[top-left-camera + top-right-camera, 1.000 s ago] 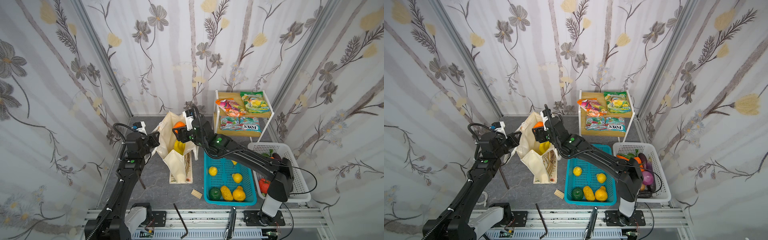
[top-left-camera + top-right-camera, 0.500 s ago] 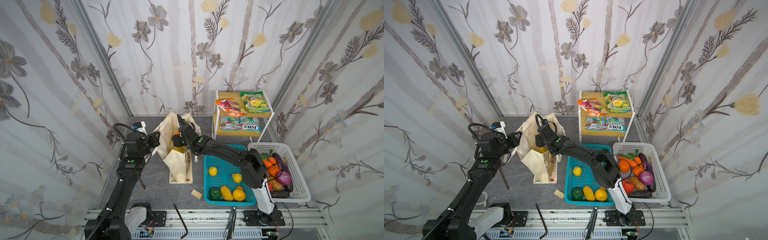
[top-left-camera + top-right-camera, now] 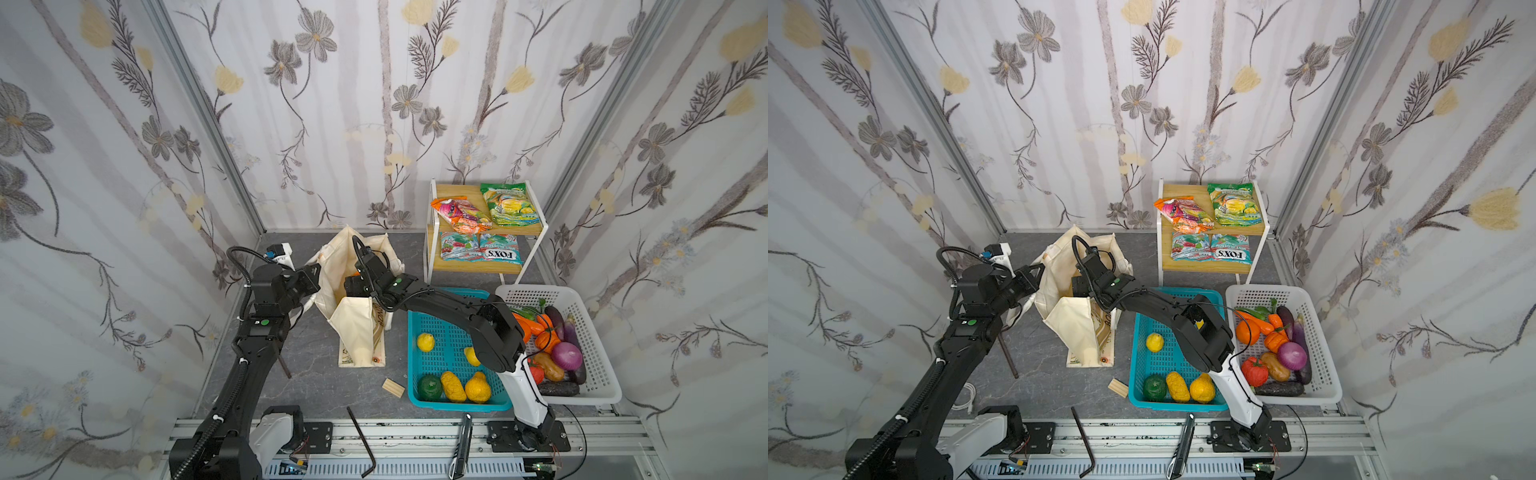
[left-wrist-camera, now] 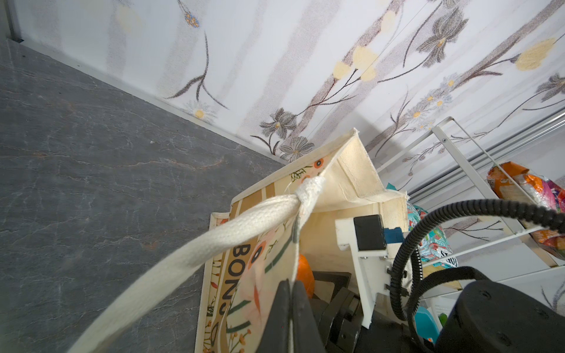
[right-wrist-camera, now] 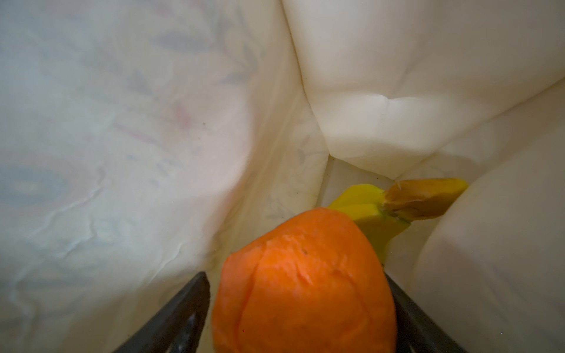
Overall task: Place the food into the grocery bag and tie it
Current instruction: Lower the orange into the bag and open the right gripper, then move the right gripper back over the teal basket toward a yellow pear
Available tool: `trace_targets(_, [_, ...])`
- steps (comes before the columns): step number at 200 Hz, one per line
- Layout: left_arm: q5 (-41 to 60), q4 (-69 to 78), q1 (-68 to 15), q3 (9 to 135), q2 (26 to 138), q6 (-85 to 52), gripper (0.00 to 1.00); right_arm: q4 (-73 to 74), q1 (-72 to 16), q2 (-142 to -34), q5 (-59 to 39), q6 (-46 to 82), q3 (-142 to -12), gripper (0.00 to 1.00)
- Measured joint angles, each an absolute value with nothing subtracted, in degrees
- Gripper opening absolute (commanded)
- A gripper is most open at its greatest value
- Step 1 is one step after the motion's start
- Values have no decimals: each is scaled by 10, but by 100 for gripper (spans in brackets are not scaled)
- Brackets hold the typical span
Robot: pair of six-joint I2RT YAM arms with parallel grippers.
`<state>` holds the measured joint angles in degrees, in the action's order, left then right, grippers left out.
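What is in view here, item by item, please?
cream floral canvas tote bag: 1, cream, grey table
round toy orange: 1, orange, inside bag
toy banana bunch: 1, yellow, inside bag
teal plastic basket: 1, teal, beside bag
toy fruits: 6, five yellow, one green, teal basket
white plastic basket: 1, white, far right, holding vegetables
wooden shelf rack: 1, tan, back right
crinkly snack packets: 2, orange, green, top tier
FOX'S packets: 2, teal, lower tier
wooden block: 1, tan, table
left gripper: 1, black, shut on bag's rim
right gripper: 1, black, open around orange
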<state>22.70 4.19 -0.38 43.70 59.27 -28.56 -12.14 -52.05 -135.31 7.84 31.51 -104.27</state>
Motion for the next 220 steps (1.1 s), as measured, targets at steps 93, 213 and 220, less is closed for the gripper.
trace_targets(93, [227,42,-4,437,595,-287,0,-164,-524,-1229,133,287,-1043,100])
trace_targets(213, [227,41,-4,437,591,-287,0,-159,-550,-851,284,238,-835,100])
trace_targets(220, [227,41,-4,437,590,-287,0,-152,-551,-828,283,225,-801,100])
